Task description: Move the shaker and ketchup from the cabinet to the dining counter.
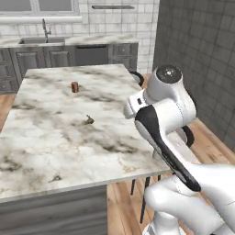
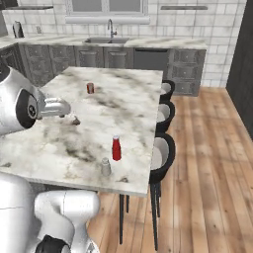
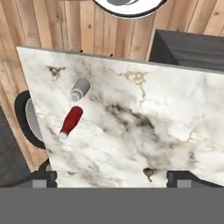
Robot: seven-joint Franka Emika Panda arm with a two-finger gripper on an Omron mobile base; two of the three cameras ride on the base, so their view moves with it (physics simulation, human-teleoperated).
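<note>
The ketchup (image 2: pixel 116 148) and the shaker (image 2: pixel 105 167) both stand upright on the counter (image 2: pixel 59 143), near its stool-side corner, just beside each other. In the hand view they lie up and to the left of the end effector (image 3: pixel 111 177), well apart from it. Its fingers are spread wide and hold nothing.
</note>
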